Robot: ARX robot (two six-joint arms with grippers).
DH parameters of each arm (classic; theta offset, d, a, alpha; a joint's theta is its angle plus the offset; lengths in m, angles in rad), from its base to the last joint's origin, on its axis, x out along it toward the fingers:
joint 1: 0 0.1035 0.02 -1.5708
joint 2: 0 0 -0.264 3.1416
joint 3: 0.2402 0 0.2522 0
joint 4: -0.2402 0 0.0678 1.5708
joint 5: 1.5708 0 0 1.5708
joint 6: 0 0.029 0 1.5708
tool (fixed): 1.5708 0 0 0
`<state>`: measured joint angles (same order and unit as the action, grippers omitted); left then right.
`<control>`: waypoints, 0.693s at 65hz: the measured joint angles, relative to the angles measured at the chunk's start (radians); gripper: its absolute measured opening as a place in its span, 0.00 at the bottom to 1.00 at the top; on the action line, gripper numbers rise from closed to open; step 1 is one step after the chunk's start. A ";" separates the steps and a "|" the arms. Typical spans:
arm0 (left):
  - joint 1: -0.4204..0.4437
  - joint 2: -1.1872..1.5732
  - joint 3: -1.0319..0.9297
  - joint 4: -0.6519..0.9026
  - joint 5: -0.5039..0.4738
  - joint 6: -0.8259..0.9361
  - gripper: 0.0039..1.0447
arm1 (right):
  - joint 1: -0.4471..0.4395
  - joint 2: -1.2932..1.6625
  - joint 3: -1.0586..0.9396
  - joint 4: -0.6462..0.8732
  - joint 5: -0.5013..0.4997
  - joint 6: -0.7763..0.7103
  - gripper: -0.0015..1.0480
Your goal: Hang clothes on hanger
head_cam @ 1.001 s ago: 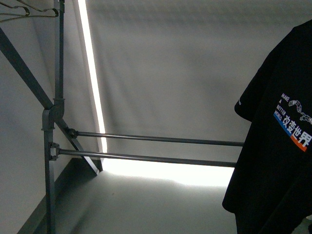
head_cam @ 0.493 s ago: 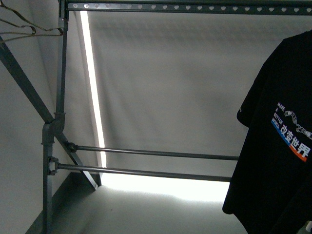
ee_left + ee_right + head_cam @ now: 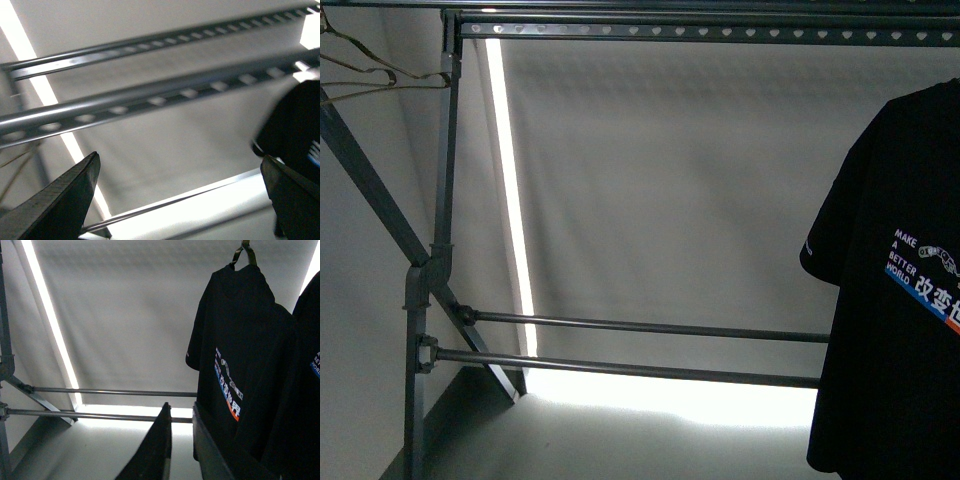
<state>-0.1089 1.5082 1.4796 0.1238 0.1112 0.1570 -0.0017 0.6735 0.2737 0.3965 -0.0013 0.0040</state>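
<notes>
We see the T-shirt hanging at three o'clock from the rack. Our left gripper gapes wide and empty; our right gripper is nearly closed, holding nothing.

**Floor under rack**

Grey floor fills the front view's lower edge; bright light band along its far side, 6 o'clock. Rack post runs down toward it at 8 o'clock; its foot is out of frame.

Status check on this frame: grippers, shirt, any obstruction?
Left gripper jaws wide, empty. Right gripper jaws near closed, contents unclear. T-shirt hanging from hook. Nothing blocking.
</notes>
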 joint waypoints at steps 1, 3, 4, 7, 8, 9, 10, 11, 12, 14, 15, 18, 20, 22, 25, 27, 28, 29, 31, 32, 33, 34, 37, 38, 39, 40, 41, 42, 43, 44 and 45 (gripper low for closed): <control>0.007 -0.005 -0.004 0.013 -0.063 -0.043 0.94 | 0.000 -0.004 -0.005 0.001 0.000 0.000 0.08; 0.019 -0.014 -0.011 0.019 -0.122 -0.088 0.94 | 0.000 -0.016 -0.019 0.004 0.000 0.000 0.03; 0.023 -0.018 -0.014 0.019 -0.135 -0.094 0.94 | 0.000 -0.023 -0.029 0.005 0.001 -0.002 0.01; 0.040 -0.036 -0.037 0.019 -0.177 -0.144 0.94 | 0.000 -0.040 -0.053 0.005 0.001 -0.002 0.03; 0.047 -0.045 -0.049 0.019 -0.181 -0.166 0.94 | 0.000 -0.045 -0.058 0.005 0.001 -0.001 0.02; 0.050 -0.049 -0.056 0.019 -0.183 -0.173 0.94 | 0.000 -0.053 -0.068 0.005 0.001 -0.002 0.02; 0.056 -0.060 -0.071 0.019 -0.183 -0.187 0.94 | 0.000 -0.058 -0.071 0.005 0.001 -0.002 0.02; 0.061 -0.071 -0.088 0.019 -0.183 -0.200 0.94 | 0.000 -0.067 -0.080 0.005 0.001 -0.002 0.02; 0.063 -0.078 -0.097 0.018 -0.182 -0.203 0.94 | 0.000 -0.076 -0.087 0.005 0.000 -0.002 0.02; 0.069 -0.100 -0.127 0.015 -0.167 -0.227 0.94 | 0.000 -0.089 -0.098 0.005 0.000 -0.002 0.02; 0.073 -0.114 -0.149 0.013 -0.148 -0.244 0.94 | 0.000 -0.093 -0.101 0.005 0.000 -0.002 0.02; 0.075 -0.154 -0.208 0.011 -0.127 -0.267 0.94 | 0.000 -0.114 -0.117 0.004 -0.001 -0.002 0.02; 0.079 -0.180 -0.244 0.003 -0.099 -0.283 0.94 | 0.000 -0.129 -0.129 0.002 0.000 -0.002 0.02; 0.080 -0.214 -0.294 0.004 -0.076 -0.306 0.94 | 0.000 -0.140 -0.137 -0.001 0.000 -0.002 0.02; 0.091 -0.266 -0.373 0.032 -0.095 -0.273 0.87 | 0.000 -0.160 -0.152 -0.008 0.000 -0.002 0.02; 0.095 -0.303 -0.433 0.062 -0.101 -0.247 0.82 | 0.000 -0.177 -0.163 -0.014 0.000 -0.002 0.02; 0.097 -0.328 -0.473 0.082 -0.105 -0.235 0.78 | 0.000 -0.181 -0.165 -0.016 0.000 -0.002 0.02; 0.098 -0.340 -0.494 0.092 -0.105 -0.226 0.77 | 0.000 -0.188 -0.170 -0.019 0.000 -0.002 0.02; 0.101 -0.385 -0.571 0.130 -0.108 -0.207 0.70 | 0.000 -0.200 -0.177 -0.025 0.001 -0.002 0.02; 0.101 -0.396 -0.589 0.140 -0.108 -0.205 0.68 | 0.000 -0.207 -0.181 -0.029 0.001 -0.002 0.02; 0.102 -0.415 -0.626 0.158 -0.108 -0.198 0.65 | 0.000 -0.211 -0.183 -0.031 0.001 -0.002 0.02; 0.103 -0.433 -0.660 0.174 -0.109 -0.192 0.61 | 0.000 -0.219 -0.187 -0.035 0.001 -0.002 0.02; 0.104 -0.463 -0.726 0.203 -0.109 -0.183 0.55 | 0.000 -0.239 -0.195 -0.045 0.001 -0.002 0.02; 0.105 -0.477 -0.756 0.217 -0.109 -0.181 0.51 | 0.000 -0.243 -0.196 -0.047 0.000 -0.002 0.02; 0.105 -0.483 -0.772 0.224 -0.109 -0.180 0.49 | 0.000 -0.251 -0.198 -0.051 0.000 -0.002 0.02; 0.106 -0.495 -0.800 0.236 -0.109 -0.178 0.46 | 0.000 -0.259 -0.200 -0.055 0.000 -0.002 0.02; 0.107 -0.506 -0.829 0.248 -0.110 -0.176 0.42 | 0.000 -0.263 -0.201 -0.057 0.000 -0.002 0.02; 0.107 -0.510 -0.842 0.253 -0.110 -0.175 0.41 | 0.000 -0.270 -0.204 -0.061 0.000 -0.002 0.02; 0.107 -0.520 -0.869 0.264 -0.112 -0.175 0.37 | 0.000 -0.278 -0.206 -0.066 0.000 -0.002 0.02; 0.108 -0.529 -0.892 0.273 -0.112 -0.174 0.34 | 0.000 -0.285 -0.208 -0.071 0.000 -0.002 0.02; 0.108 -0.543 -0.928 0.287 -0.112 -0.172 0.29 | 0.000 -0.292 -0.212 -0.075 0.000 -0.002 0.02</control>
<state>-0.0010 0.9653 0.5518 0.4110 -0.0010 -0.0154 -0.0013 0.3817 0.0620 0.3214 -0.0013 0.0021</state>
